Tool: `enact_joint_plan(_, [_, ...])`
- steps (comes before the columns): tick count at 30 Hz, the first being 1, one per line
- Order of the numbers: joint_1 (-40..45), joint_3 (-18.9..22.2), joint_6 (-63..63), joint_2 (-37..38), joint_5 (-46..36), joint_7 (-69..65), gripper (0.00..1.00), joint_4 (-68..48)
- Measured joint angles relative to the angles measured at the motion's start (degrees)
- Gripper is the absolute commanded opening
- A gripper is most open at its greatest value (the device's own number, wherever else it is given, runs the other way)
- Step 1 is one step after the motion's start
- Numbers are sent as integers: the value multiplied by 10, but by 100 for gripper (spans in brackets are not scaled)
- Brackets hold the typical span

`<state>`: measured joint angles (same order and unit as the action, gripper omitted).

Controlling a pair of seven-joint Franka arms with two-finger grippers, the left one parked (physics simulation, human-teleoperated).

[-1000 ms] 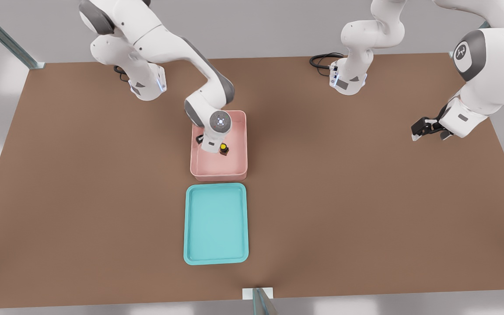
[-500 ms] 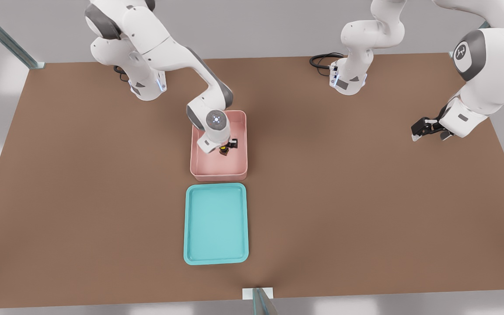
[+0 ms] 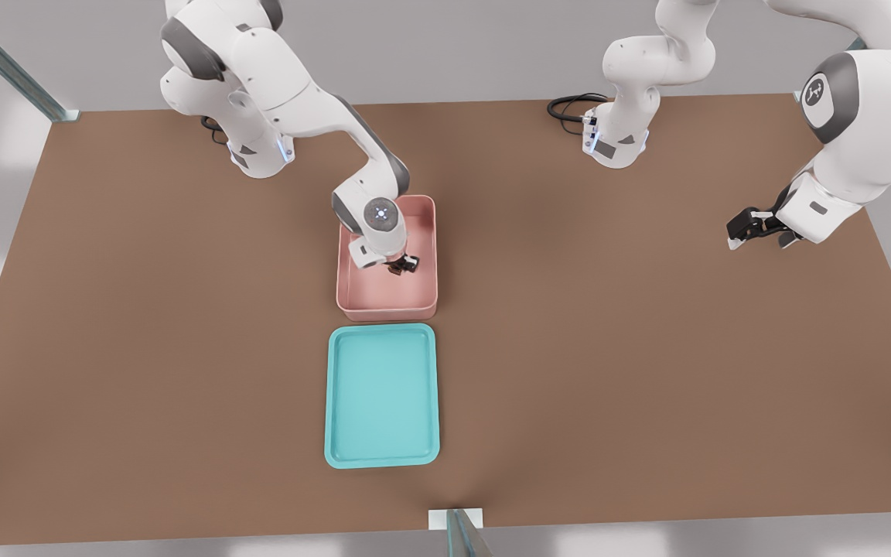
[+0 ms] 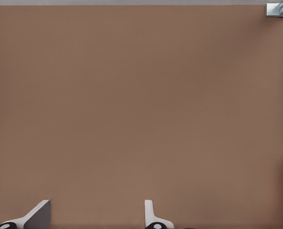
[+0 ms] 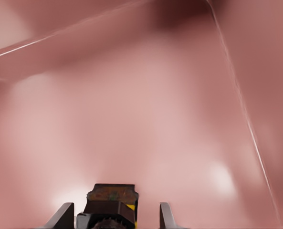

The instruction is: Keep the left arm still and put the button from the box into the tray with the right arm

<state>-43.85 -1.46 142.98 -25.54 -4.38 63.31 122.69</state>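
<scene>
While the black two-finger gripper (image 3: 401, 266) straddles the tiny yellow-capped button (image 5: 111, 206) inside the pale pink plastic box (image 3: 424, 298), fingers spread, grasping is in hand; next, pinch, lift clear, carry to the teal shallow tray (image 3: 382, 462).

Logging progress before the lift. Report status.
Pincer down inside the box, fingers open, straddling the button. Tray waiting, nothing in the way.

Right arm (image 3: 291, 93) reaching from upper left of the front view toward centre, wrist bent downward, gripper (image 3: 401, 265) low at frame centre, fingers (image 5: 65, 215) spread apart, not closed
</scene>
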Motion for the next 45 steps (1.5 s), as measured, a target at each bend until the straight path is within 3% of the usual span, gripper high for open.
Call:
enact_joint_plan(5, [-3,0,11,-9,1,26,73,-1])
enact_joint_plan(9, [-4,0,16,-9,1,40,54,-1])
enact_joint_plan(13, [-4,0,18,-8,1,49,49,-2])
enact_joint_plan(19, [-1,0,15,4,-1,47,49,-2])
enact_joint_plan(24, [27,-1,-31,83,-1,22,49,-7])
enact_joint_plan(26, [56,-1,-64,98,-2,5,49,-66])
enact_joint_plan(28, [96,-1,-118,75,-2,-17,49,-185])
enact_joint_plan(31, [126,0,-180,-29,-2,-49,49,-356])
enact_joint_plan(36, [130,31,-201,-151,-2,-98,50,-451])
enact_joint_plan(37, [130,39,-194,-164,-1,-108,52,-464])
enact_joint_plan(38, [130,43,-188,-171,-1,-116,82,-474])
enact_joint_plan(39, [130,45,-183,-175,-1,-125,100,-479])
enact_joint_plan(42, [131,48,-175,-170,-1,-148,100,-484])
enact_joint_plan(45, [144,47,-260,-52,-7,-182,100,-475])
